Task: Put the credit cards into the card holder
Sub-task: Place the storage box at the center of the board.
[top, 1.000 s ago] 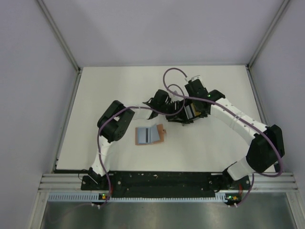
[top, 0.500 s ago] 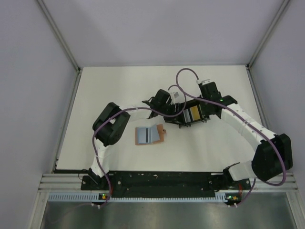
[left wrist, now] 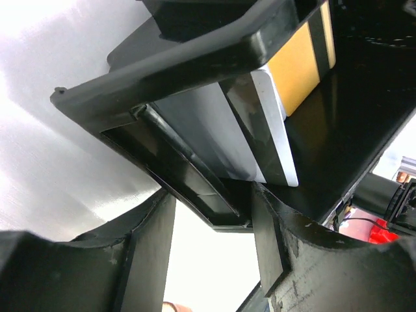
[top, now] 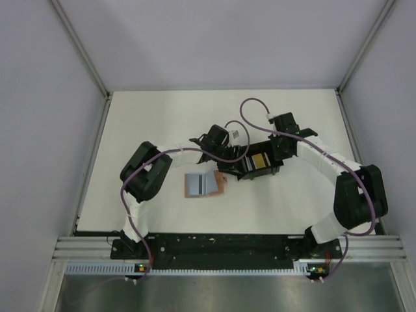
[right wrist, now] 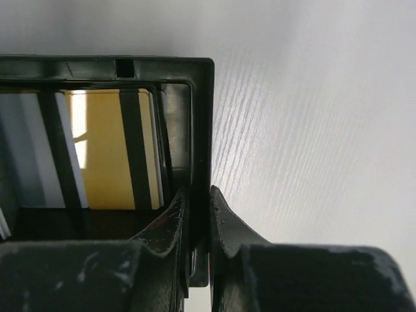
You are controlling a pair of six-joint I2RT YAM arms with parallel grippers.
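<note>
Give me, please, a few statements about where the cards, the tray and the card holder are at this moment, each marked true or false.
1. The yellow card lies inside the black tray. True.
2. The card holder is held by the left gripper. False: it lies on the table, apart from both grippers.
3. The right gripper has its jaws shut on the tray's wall. True.
4. The card holder is folded shut. False: it lies open, with its pale inner face showing.
</note>
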